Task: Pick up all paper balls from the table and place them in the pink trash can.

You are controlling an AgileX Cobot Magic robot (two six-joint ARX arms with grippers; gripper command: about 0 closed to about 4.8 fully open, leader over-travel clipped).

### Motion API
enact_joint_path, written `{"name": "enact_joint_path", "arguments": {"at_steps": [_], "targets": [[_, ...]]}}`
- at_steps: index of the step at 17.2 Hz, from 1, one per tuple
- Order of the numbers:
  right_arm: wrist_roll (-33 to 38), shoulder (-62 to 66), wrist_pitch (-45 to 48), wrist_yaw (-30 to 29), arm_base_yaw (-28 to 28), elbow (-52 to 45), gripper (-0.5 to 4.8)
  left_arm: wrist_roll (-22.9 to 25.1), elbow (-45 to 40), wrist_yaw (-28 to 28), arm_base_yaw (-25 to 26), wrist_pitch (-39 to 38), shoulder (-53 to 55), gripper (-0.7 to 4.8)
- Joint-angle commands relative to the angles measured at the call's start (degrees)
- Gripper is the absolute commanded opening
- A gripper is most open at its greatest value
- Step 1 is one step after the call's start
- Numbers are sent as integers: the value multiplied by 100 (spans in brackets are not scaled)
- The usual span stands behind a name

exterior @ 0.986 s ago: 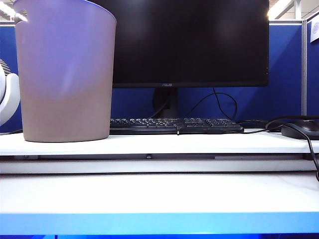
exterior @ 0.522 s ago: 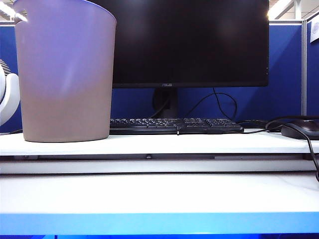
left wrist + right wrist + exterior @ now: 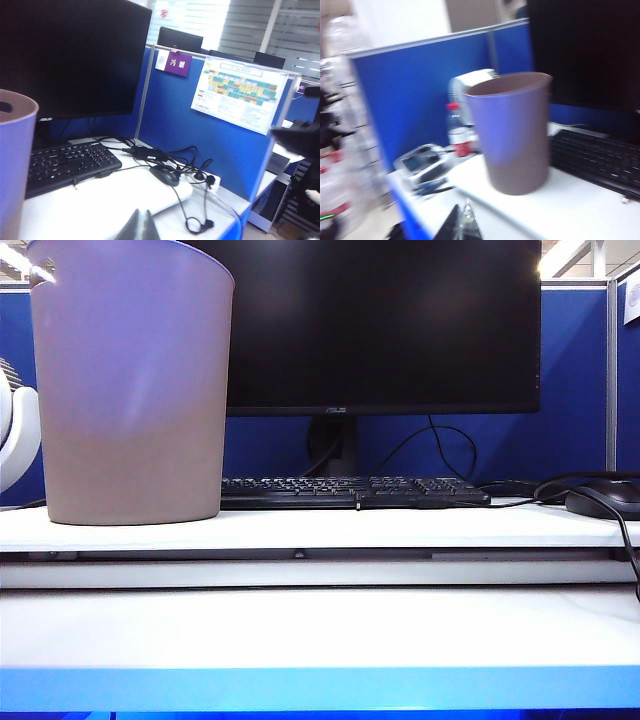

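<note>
No paper balls show in any view. The pink trash can (image 3: 130,390) stands upright on the raised white shelf (image 3: 400,530) at the table's back left; the right wrist view shows it too (image 3: 512,135), and its rim edges into the left wrist view (image 3: 15,150). The table (image 3: 320,635) has a bright blue front edge. Neither gripper appears in the exterior view. My left gripper (image 3: 142,212) is held high in front of the shelf, well short of the mouse, shut with nothing in it. My right gripper (image 3: 462,206) is above the table's edge in front of the can, shut and empty.
A black monitor (image 3: 380,320) and keyboard (image 3: 350,490) sit beside the can, with a mouse (image 3: 605,498) and trailing cables (image 3: 195,200) to the right. A white fan (image 3: 470,90), a water bottle (image 3: 456,130) and a small device (image 3: 420,162) stand left of the can. Blue partitions (image 3: 190,130) close in behind.
</note>
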Motion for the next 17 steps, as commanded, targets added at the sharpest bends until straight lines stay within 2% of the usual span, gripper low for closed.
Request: {"name": "enact_joint_path", "arguments": {"at_steps": [1, 3, 5, 8, 17], "targets": [[-461, 155, 1733, 844, -9, -1025, -2, -291, -1012, -35, 7, 1528, 31, -6], [-949, 358, 2522, 1340, -13, -1650, -2, -660, -1722, -310, 7, 2013, 52, -6], [-1364, 614, 3165, 1609, -22, -2120, -2, -708, -2347, -546, 9, 2210, 52, -6], [-1456, 876, 3486, 1797, -17, -2352, -2, -920, -3051, -662, 9, 2726, 44, -6], [-1456, 824, 3480, 1814, -4, -2352, -2, -1005, -3093, -581, 9, 2531, 33, -3]]}}
